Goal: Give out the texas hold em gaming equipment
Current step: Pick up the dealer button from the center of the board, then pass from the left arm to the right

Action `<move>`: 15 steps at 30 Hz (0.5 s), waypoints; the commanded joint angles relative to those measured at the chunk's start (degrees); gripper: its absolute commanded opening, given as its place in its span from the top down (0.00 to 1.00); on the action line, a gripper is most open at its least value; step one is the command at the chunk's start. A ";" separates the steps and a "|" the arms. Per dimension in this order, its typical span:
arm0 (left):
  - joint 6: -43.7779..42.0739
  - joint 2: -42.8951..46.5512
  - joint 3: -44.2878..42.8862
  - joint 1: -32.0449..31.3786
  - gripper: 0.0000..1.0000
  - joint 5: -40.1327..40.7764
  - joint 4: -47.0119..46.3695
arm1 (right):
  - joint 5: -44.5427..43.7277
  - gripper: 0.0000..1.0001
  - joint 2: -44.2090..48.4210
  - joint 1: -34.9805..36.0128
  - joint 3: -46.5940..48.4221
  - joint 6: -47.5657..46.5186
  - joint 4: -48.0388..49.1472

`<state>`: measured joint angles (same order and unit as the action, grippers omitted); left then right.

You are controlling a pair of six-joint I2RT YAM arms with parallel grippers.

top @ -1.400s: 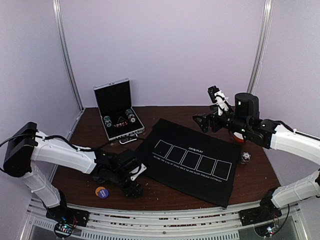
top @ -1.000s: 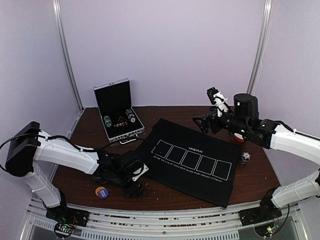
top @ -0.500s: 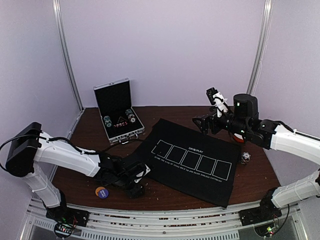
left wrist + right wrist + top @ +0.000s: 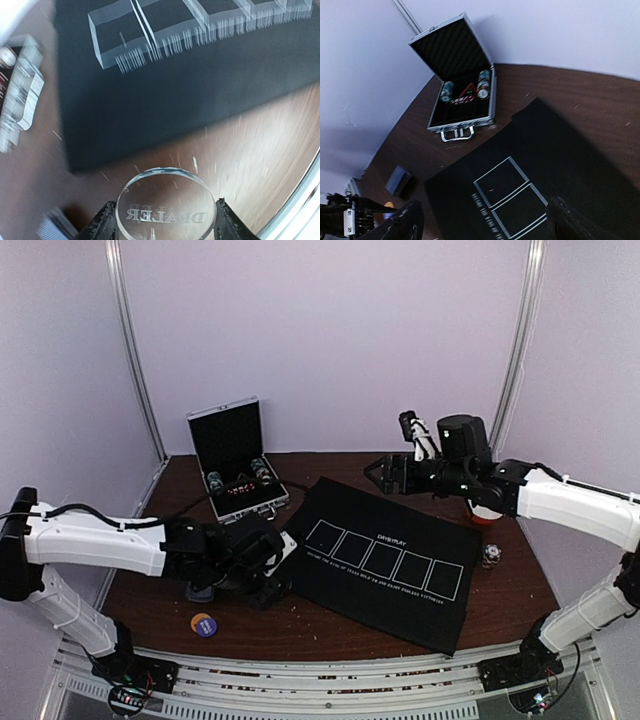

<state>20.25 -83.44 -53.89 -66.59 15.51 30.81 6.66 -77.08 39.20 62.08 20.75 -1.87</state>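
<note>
My left gripper is shut on a clear round button marked DEALER and holds it above the brown table, just off the near left corner of the black mat. In the top view this gripper is at the mat's left edge. An orange button lies near the front edge. A blue-grey card deck lies left of the mat. Striped chips sit in the open case. My right gripper is open and empty, held high over the mat's far corner.
The black mat with five white rectangles covers the table's middle. An orange-and-white bowl stands at the right behind the right arm. A small silvery round thing lies right of the mat. The case handle faces the mat.
My left gripper has lifted off the table near the front edge and moved away from it with the clear button. My right arm has swung left.
</note>
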 commanded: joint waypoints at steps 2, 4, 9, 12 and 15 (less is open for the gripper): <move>-7.00 3.00 -5.03 -0.12 0.65 9.19 -7.43 | 21.64 0.21 -9.60 2.57 0.75 19.04 5.80; -9.09 2.95 -6.01 0.03 0.64 9.91 -9.34 | 25.91 0.23 -12.71 5.02 1.45 20.79 9.78; -10.48 1.32 -7.46 0.71 0.63 9.46 -10.71 | 32.59 0.33 -18.18 8.41 3.03 22.99 15.57; -10.58 0.42 -8.17 0.82 0.63 9.71 -10.47 | 34.58 0.35 -20.38 9.94 3.31 23.95 18.54; -10.74 0.15 -8.66 0.92 0.63 9.39 -10.50 | 35.14 0.38 -22.35 11.29 4.01 24.00 19.38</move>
<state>11.00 -82.74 -60.20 -66.11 23.83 23.35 37.28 -97.78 49.17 63.59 42.65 11.94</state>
